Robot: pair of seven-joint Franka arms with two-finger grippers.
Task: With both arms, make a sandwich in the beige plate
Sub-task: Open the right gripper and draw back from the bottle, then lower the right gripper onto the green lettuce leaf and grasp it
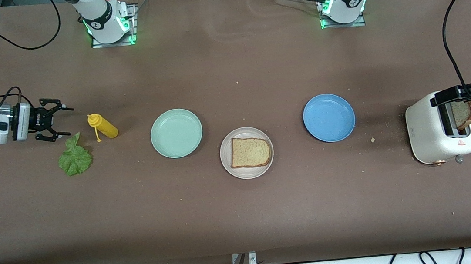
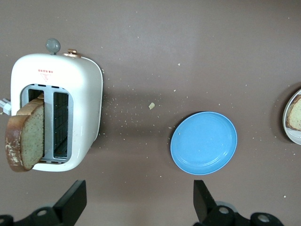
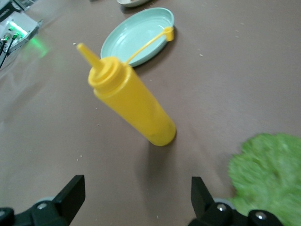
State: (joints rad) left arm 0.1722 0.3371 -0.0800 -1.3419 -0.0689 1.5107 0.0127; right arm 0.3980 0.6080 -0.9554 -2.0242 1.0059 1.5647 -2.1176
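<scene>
The beige plate (image 1: 226, 157) sits mid-table, nearer the front camera than the other two plates, and one speckled brown bread slice (image 1: 250, 152) lies on it. A second slice (image 1: 465, 114) sticks up tilted out of a slot of the white toaster (image 1: 434, 133); it also shows in the left wrist view (image 2: 26, 141). My left gripper (image 1: 455, 96) is open and empty over the toaster (image 2: 80, 94). The green lettuce leaf (image 1: 74, 157) lies flat at the right arm's end. My right gripper (image 1: 66, 122) is open and empty, low over the table just above the leaf (image 3: 268, 169).
A yellow squeeze bottle (image 1: 103, 126) stands beside the lettuce, straight ahead of the right gripper (image 3: 131, 101). A mint-green plate (image 1: 176, 133) and a blue plate (image 1: 329, 118) flank the beige plate. Crumbs lie round the toaster.
</scene>
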